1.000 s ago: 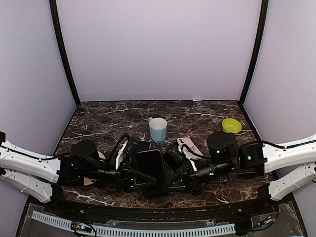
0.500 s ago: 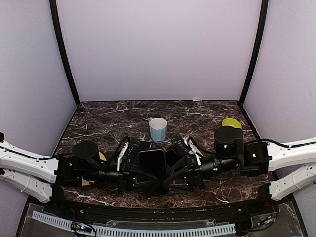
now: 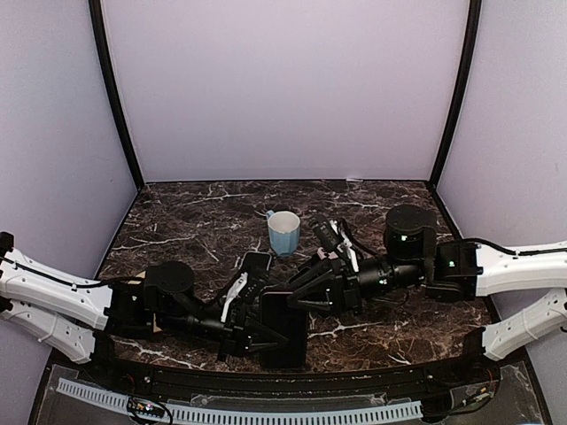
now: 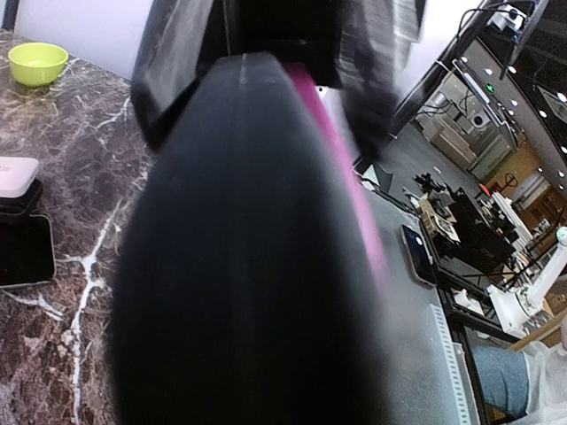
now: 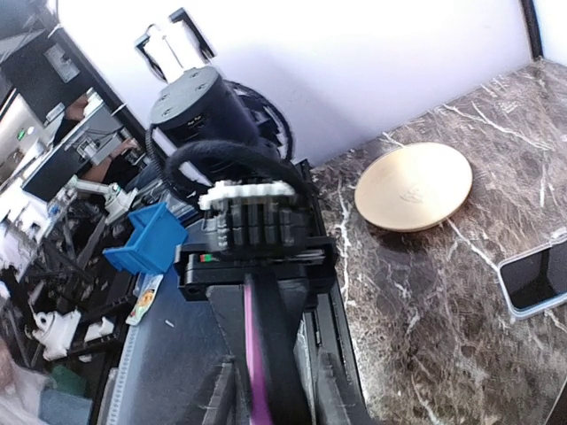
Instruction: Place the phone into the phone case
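top view: left end effector (image 3: pixel 254 331) is clamped shut on a black slab (image 3: pixel 285 329) over the near edge of the worktop (image 3: pixel 177 221), prob. the phone and case pressed together. right end effector (image 3: pixel 303 289) sits at the slab's far edge, partly open, w/ nothing in its hold. risk: if the right pushes while only one end is pinched, the slab could pivot or slip from the left's hold. a cup (image 3: pixel 283 232) and a spare phone (image 3: pixel 255 262) lie near, so a swing could knock them.

left wrist: the slab fills the middle of the frame, blurred. a pink strip (image 4: pixel 341 168) runs along one edge, maybe a seam not fully seated, can't tell. own fingers not visible. if a corner sits proud, pressing elsewhere may lever it out.

right wrist: the slab is edge-on w/ the pink strip up its middle. the right's fingers (image 5: pixel 330 390) stand either side w/ gaps. closing off-centre could squeeze the phone out of the case, not in. gold plate (image 5: pixel 415 186) is well apart.
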Motion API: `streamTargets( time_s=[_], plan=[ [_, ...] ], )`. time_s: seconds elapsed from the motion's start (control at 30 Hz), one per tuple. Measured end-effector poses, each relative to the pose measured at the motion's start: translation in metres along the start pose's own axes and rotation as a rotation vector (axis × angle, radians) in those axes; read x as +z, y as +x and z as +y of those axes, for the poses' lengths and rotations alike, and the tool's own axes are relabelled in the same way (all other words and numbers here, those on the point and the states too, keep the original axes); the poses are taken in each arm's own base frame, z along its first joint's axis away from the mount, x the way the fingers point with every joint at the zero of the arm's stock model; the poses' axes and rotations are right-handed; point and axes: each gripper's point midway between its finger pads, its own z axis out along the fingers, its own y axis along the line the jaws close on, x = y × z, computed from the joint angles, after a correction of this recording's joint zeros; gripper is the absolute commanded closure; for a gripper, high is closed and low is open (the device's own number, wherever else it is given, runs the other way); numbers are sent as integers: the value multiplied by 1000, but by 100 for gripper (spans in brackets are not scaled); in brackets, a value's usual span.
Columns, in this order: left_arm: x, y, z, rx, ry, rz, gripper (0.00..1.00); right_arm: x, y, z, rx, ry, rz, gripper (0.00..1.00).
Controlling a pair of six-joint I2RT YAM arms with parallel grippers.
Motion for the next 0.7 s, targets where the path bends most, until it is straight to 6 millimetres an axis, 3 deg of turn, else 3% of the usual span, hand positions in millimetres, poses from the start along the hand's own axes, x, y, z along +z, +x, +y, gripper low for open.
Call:
streamTargets(
  time_s=[0.13,0.27,0.3,0.33,0.37,0.43,0.5,0.57,0.63,0.7],
  plan=[
    [0,-2,0,3,0,-10,100,2,4,3,5,-23,16,65],
    [0,-4,-2,11,5,-17,100,2,3,4,4,-31,16,100],
    [0,-4,-3,11,10,-17,98,2,4,4,12,-34,17,100],
    [0,-4,-4,12,17,-14,93,2,3,6,8,-43,18,100],
    [0,-4,-5,11,20,-14,75,2,3,6,5,-46,18,100],
    [0,-4,-5,10,19,-14,53,2,4,7,2,-50,19,100],
    [-1,-8,-4,15,10,-30,43,2,6,6,6,-46,30,100],
    [-5,-15,-5,20,-3,-58,41,3,10,5,12,-43,43,100],
    [-13,-28,-6,36,-28,-109,45,2,12,5,14,-48,51,100],
    [-23,-42,-9,48,-43,-165,59,2,12,7,14,-55,55,100]
  ],
)
